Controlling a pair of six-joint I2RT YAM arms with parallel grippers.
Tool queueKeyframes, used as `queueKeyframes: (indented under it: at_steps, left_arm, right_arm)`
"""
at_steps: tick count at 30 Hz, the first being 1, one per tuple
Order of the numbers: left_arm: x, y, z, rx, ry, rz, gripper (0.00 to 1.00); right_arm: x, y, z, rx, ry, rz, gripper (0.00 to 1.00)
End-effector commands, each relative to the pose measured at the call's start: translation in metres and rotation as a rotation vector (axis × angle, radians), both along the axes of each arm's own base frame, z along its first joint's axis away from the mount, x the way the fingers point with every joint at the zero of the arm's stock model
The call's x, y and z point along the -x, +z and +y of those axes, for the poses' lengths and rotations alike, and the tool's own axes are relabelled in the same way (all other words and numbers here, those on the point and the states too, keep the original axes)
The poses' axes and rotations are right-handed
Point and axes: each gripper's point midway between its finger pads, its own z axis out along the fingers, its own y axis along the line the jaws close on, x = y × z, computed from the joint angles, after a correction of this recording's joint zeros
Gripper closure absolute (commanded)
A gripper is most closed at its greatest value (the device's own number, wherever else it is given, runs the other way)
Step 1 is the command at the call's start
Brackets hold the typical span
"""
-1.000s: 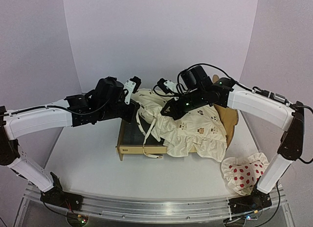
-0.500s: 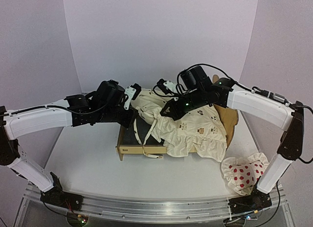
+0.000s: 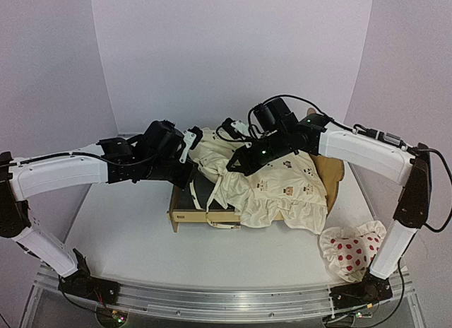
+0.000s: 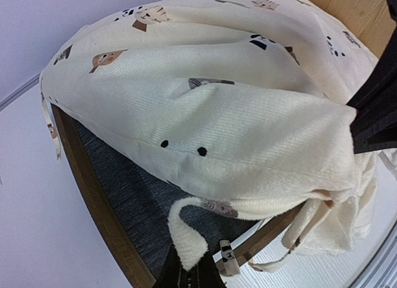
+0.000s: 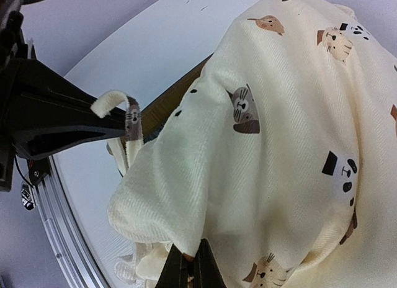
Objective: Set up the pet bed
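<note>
Pet bed point(image 3: 200, 216) mid-bench point(image 3: 120, 229), felt base half bared under bunched cover point(image 3: 282, 190); left fingers point(image 4: 177, 279) clamped on tie strip point(image 4: 186, 235), right fingers point(image 5: 208, 272) pinched shut on cover fold; looks like cover-spreading step, next likely: draw corners apart over rails.

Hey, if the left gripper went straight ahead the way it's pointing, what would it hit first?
Probably the bunched cream cover, right beyond the tie strip the left gripper pinches. The bed's grey felt base lies lower, though depth is unclear.
</note>
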Motion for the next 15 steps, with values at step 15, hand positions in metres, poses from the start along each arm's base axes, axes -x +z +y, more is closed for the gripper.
queueKeyframes:
  at_steps: [15]
  left_arm:
    - [-0.048,-0.025,0.047,-0.158,0.295,-0.035,1.00]
  right_arm:
    - [-0.011,0.005,0.017,-0.046,-0.019,0.046,1.00]
